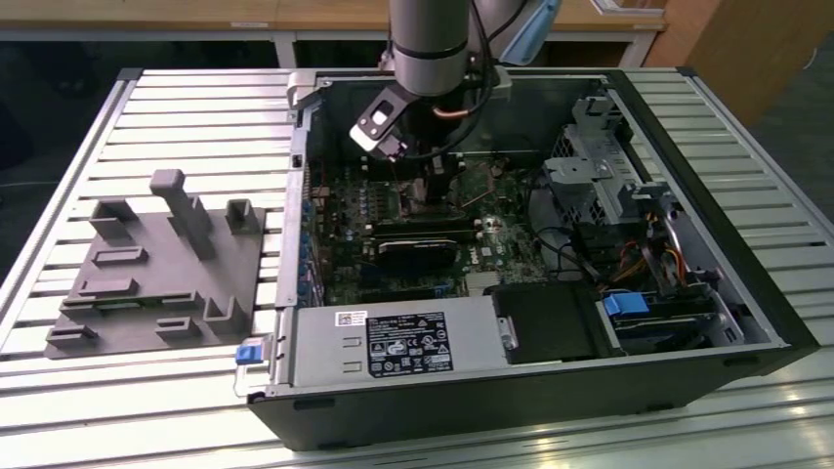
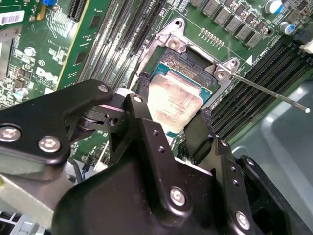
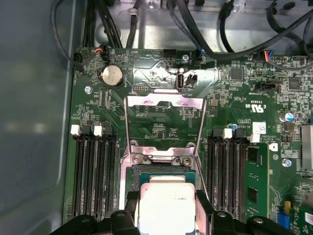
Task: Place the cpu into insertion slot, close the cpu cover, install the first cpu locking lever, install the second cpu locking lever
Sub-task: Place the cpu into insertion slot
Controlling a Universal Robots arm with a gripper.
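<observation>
Open computer case (image 1: pixel 521 396) lies on the slatted table (image 1: pixel 170 98). On the green board (image 3: pixel 161 78), the cpu cover (image 3: pixel 164 102) is flipped up behind the insertion slot (image 3: pixel 161 171). The gripper (image 2: pixel 172 105) is narrowed onto opposite edges of the cpu (image 3: pixel 166 203), which is at the slot; seated or not, cannot tell.

— How much of the silvery-grey square cpu (image 3: pixel 167 205) (image 2: pixel 178 103) can you make out?

— Not all of it. In the first wrist view, the side toward the black gripper (image 3: pixel 167 219) (image 2: pixel 171 117) is cut off by the picture's edge. In the second wrist view, that same side is in view.

— And the dark-rimmed square insertion slot (image 3: pixel 166 170) (image 2: pixel 188 61)?

— Mostly hidden under the cpu. Whether the cpu is seated, I cannot tell. In the exterior view, the grey arm (image 1: pixel 431 39) covers that part of the green circuit board (image 1: pixel 342 210).
</observation>
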